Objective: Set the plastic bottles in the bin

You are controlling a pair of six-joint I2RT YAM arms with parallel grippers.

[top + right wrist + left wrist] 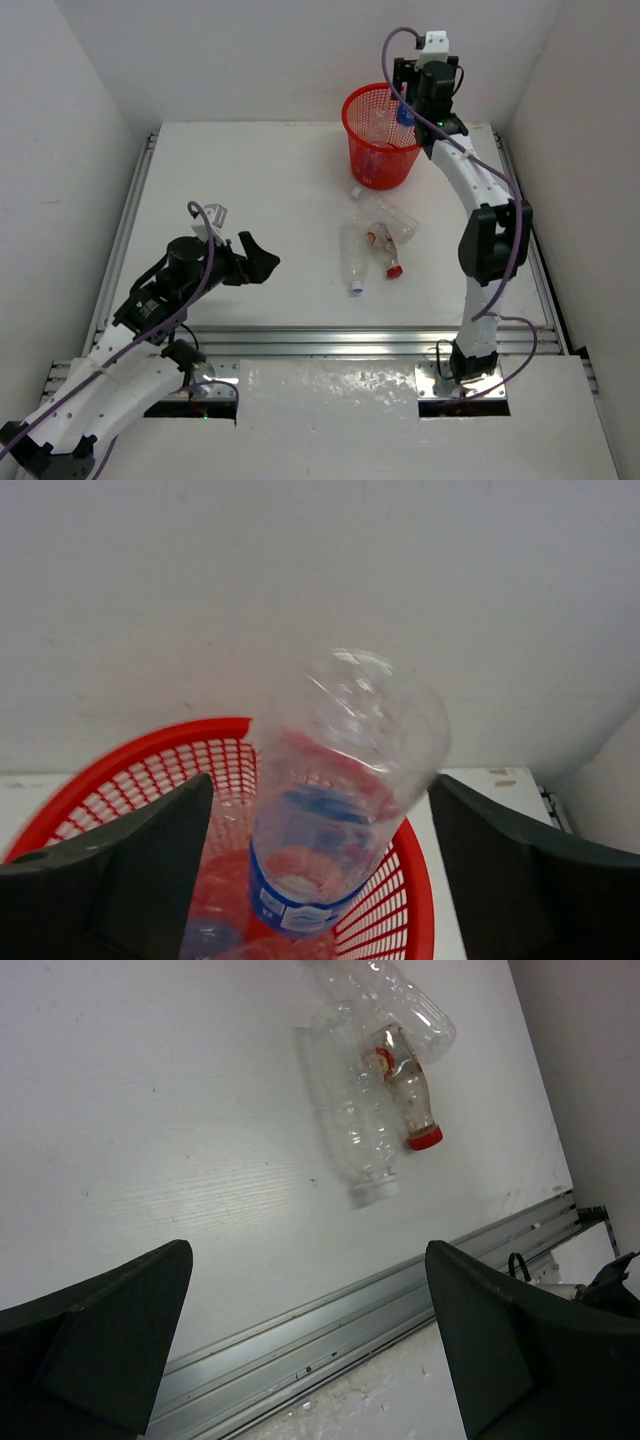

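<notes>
The right hand (320, 780) is hovering directly above the bin (130, 755), its fingers standing partly apart around a blue-labelled bottle (340, 810) that is pointing down into the bin; a gap is showing beside the bottle, so nothing is clamping it. At least one other bottle (383, 128) is lying inside the bin. On the counter (250, 180), just in front of the bin, three bottles are lying clustered: a clear bottle (395, 222), a red-capped bottle (383, 250) and a white-capped bottle (354, 260). The left hand (308, 1250) is hovering well away from the bin, gaping wide and holding nothing
</notes>
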